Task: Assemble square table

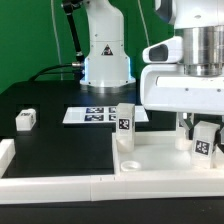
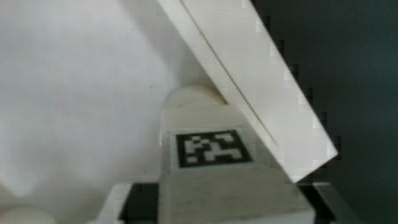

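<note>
Starting at the exterior view's left, a small leg block [image 1: 25,120] lies alone on the black table [image 1: 50,105]. Then comes the marker board [image 1: 92,115], an upright tagged leg [image 1: 125,124], the tabletop slab [image 1: 165,162], and the gripper [image 1: 205,133] pinching another tagged leg [image 2: 214,150]. No lettering is readable.

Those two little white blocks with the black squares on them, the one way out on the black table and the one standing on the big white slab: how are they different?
The lone leg block lies low on the black table, far toward the exterior view's left, apart from everything. The standing leg block is upright on the white tabletop slab, so it looks taller. Both are white and carry tags.
</note>
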Motion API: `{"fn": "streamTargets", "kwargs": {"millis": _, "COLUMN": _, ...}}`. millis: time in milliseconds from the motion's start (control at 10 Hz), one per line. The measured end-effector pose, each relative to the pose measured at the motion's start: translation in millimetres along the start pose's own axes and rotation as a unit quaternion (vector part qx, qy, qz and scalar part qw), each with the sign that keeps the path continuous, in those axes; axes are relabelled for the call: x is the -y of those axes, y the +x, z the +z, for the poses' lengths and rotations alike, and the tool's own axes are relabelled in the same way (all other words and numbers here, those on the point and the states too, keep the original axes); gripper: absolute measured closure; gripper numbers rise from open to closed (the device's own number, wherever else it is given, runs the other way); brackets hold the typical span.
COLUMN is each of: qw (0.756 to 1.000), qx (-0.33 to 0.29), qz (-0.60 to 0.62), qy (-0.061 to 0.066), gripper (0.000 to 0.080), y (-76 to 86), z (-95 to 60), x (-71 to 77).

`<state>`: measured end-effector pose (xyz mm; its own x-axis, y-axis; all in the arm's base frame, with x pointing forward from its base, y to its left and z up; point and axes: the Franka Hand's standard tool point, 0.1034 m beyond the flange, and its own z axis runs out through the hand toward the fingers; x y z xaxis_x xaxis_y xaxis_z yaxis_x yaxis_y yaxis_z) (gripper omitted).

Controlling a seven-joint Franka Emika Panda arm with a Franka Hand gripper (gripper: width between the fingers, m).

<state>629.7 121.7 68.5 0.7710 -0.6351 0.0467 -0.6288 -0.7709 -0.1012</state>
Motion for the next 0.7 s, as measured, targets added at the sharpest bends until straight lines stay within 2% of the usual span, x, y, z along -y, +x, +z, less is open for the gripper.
{"fn": "streamTargets", "kwargs": {"millis": 200, "qw": 0.997, "qx": 0.000, "qz": 0.077, "qy": 0.000, "gripper": 0.0506, "y": 0.6, "z": 0.0, "x": -0.7}}
{"fn": "streamTargets", "kwargs": {"millis": 300, "qw": 0.986, "qx": 0.012, "qz": 0.169, "qy": -0.001, "gripper": 0.0506, "y": -0.5, "z": -0.2, "x": -2.0}}
{"fn": "streamTargets", "kwargs": {"millis": 500, "qw": 0.947, "qx": 0.044, "qz": 0.317, "qy": 0.020, "gripper": 0.0506, "y": 2.3, "z": 0.4, "x": -4.8}}
{"fn": "streamTargets", "kwargs": {"millis": 700, "qw": 0.897, "qx": 0.055, "qz": 0.439, "qy": 0.019, "gripper": 0.0506, "y": -0.2, "z": 0.1, "x": -1.7}}
